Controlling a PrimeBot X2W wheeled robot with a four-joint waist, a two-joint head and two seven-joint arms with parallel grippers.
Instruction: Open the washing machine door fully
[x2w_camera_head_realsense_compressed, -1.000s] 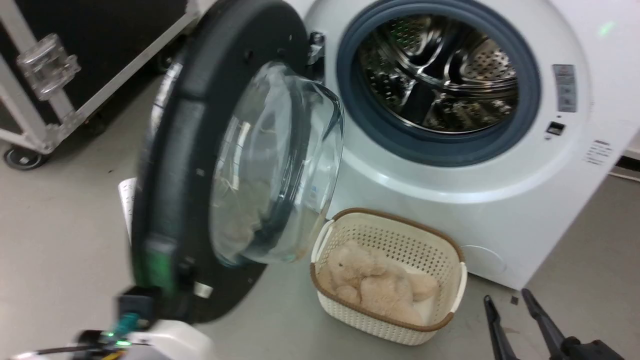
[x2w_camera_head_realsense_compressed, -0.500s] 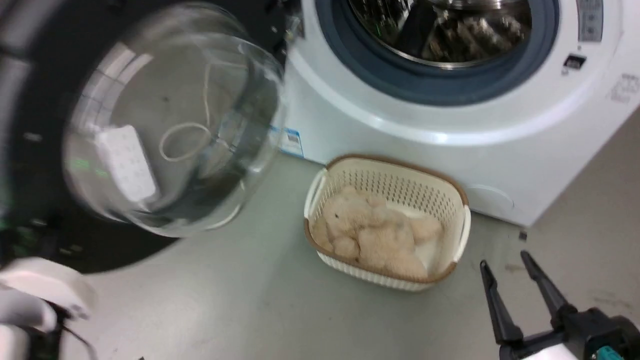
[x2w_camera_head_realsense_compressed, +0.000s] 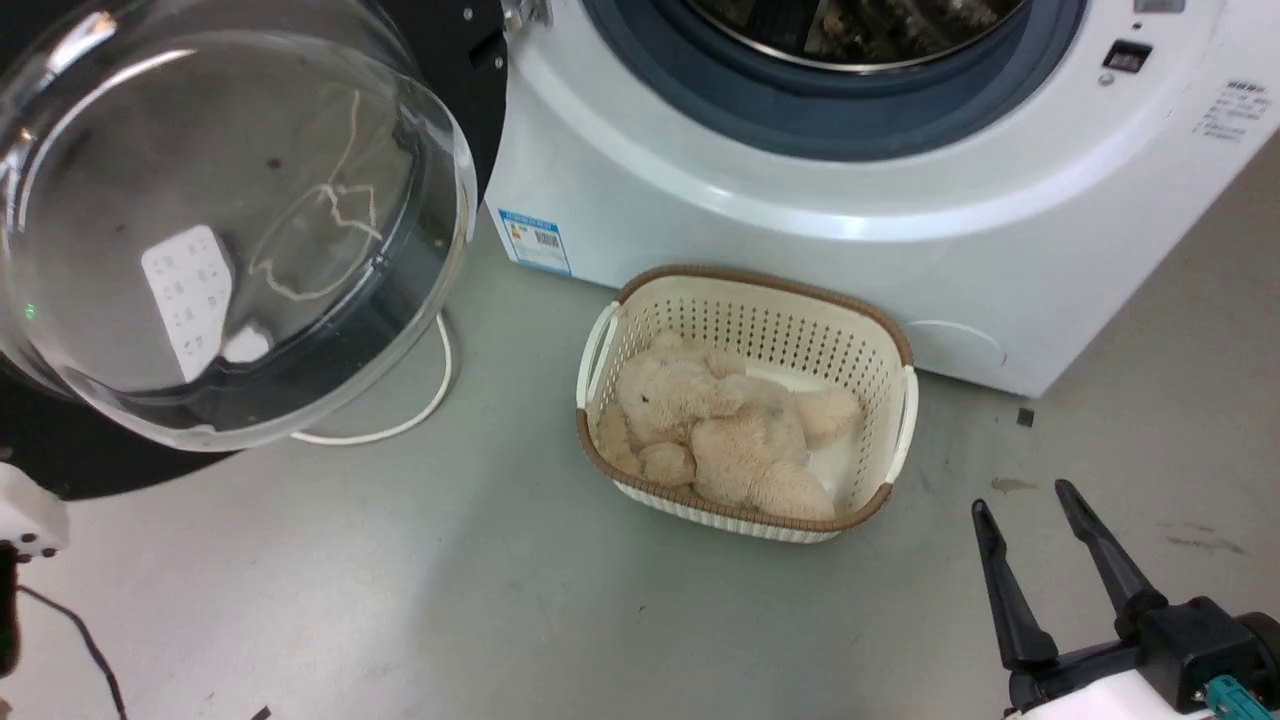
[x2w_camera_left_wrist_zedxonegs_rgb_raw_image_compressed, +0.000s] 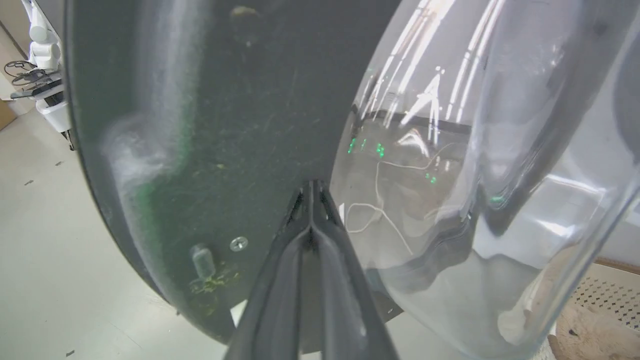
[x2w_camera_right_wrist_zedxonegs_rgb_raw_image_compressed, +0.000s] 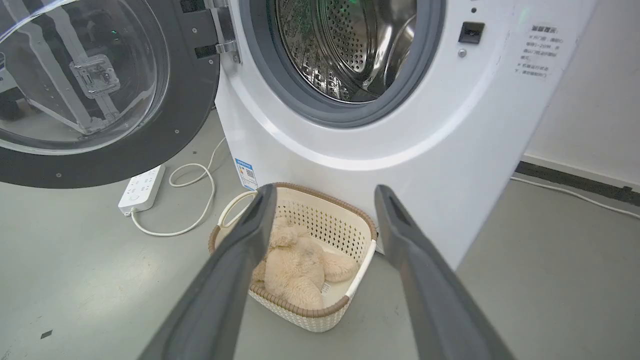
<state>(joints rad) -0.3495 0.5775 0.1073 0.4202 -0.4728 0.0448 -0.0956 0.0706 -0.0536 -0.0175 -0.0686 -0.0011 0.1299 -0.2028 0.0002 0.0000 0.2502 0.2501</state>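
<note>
Since a second ago the washing machine door (x2w_camera_head_realsense_compressed: 220, 230) had swung much wider on its hinge (x2w_camera_right_wrist_zedxonegs_rgb_raw_image_compressed: 222, 30), from standing at a slant to showing more of its inner face. The head camera had also dipped and turned, so part of that shift was the camera's own. The door stood to the left of the washing machine (x2w_camera_head_realsense_compressed: 760, 230), clear of the drum (x2w_camera_right_wrist_zedxonegs_rgb_raw_image_compressed: 345, 45) and swung well past square to the front. By that look it was close to fully open.

The left gripper (x2w_camera_left_wrist_zedxonegs_rgb_raw_image_compressed: 311, 192) had its two fingers pressed together with nothing between them. Their tips seemed to rest on the dark inner ring of the door, just beside the glass bowl. The right gripper (x2w_camera_head_realsense_compressed: 1022, 500) hung over the floor with its fingers spread, empty, near the basket (x2w_camera_head_realsense_compressed: 750, 290) with its plush toy (x2w_camera_head_realsense_compressed: 710, 430) and well apart from the door.

The door was probably heavy and rigid, turning only about its hinge, so it would answer to a steady push rather than a grip. The bulging glass looked slick and curved, and fingertips would likely slide off it. The flat dark ring was the better place to press, on the side away from the hinge for leverage. A power strip (x2w_camera_right_wrist_zedxonegs_rgb_raw_image_compressed: 142, 187) and its cable (x2w_camera_head_realsense_compressed: 430, 400) lay on the floor under the door.
</note>
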